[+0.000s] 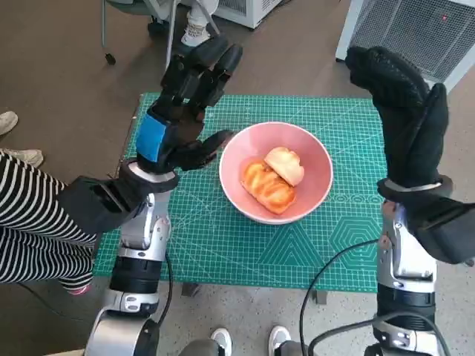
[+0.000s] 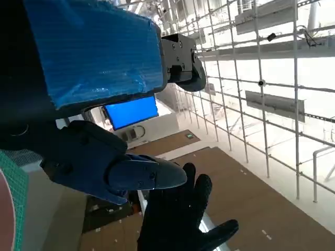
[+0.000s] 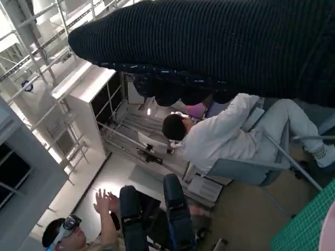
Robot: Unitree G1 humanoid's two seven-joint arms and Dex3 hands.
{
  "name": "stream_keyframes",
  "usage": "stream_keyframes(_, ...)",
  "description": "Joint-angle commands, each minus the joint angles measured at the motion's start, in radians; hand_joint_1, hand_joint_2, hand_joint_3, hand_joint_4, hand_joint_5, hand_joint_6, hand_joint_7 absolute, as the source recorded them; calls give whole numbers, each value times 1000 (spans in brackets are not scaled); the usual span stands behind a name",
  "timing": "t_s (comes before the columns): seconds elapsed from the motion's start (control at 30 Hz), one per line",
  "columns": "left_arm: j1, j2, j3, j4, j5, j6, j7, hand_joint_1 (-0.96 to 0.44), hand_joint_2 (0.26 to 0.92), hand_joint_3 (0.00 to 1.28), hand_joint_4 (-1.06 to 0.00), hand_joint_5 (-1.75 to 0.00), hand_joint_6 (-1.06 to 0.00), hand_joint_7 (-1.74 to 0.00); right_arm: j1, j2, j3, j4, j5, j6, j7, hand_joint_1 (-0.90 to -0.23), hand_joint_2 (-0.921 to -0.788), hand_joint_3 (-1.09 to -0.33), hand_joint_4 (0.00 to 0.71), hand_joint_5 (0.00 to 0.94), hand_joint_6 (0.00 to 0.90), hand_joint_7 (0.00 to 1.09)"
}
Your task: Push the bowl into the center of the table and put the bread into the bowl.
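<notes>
The pink bowl [image 1: 276,172] stands near the middle of the surface [image 1: 223,252], which is covered by a green cutting mat [image 1: 349,245]. Inside the bowl lie two pieces of bread: a golden-brown bread roll [image 1: 268,187] on the near side and a paler bread piece [image 1: 286,165] just behind it; the two touch each other.

The left robot hand [image 1: 185,111] is raised above the left part of the surface, beside the bowl. Its fingers are spread apart and it holds nothing. The right robot hand [image 1: 404,111] is raised above the right edge of the surface, also with the fingers extended and nothing in it.

In the right wrist view a person in a white top [image 3: 220,138] sits on a chair [image 3: 246,170], and another person [image 3: 78,232] raises a hand.
</notes>
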State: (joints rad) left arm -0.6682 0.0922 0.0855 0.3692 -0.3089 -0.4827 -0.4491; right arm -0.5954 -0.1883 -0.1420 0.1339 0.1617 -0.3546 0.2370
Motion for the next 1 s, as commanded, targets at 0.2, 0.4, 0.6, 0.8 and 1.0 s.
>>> stream_keyframes(0.2,31,12,3,-54,-1,44,2,-575,914,343,-155,-51,1,-641,24,16,14,6,13,18,4,-716,-921,-738,161,5,18,574)
stream_keyframes(0.4,46,20,4,-85,6,65,8,-581,914,326,-153,-57,1,-659,23,26,22,2,11,17,2,-716,-921,-738,172,10,28,576)
stream_keyframes(0.6,53,27,5,-92,11,63,9,-587,917,313,-153,-62,1,-660,16,29,27,16,16,7,9,-718,-921,-738,176,10,29,576)
stream_keyframes(0.8,59,32,4,-95,20,62,13,-594,920,303,-150,-65,1,-658,8,32,26,35,24,-2,19,-726,-921,-738,175,9,27,574)
stream_keyframes(1.0,67,34,4,-101,27,66,15,-592,921,299,-146,-66,1,-648,-3,35,23,59,33,-16,30,-726,-921,-739,175,8,26,574)
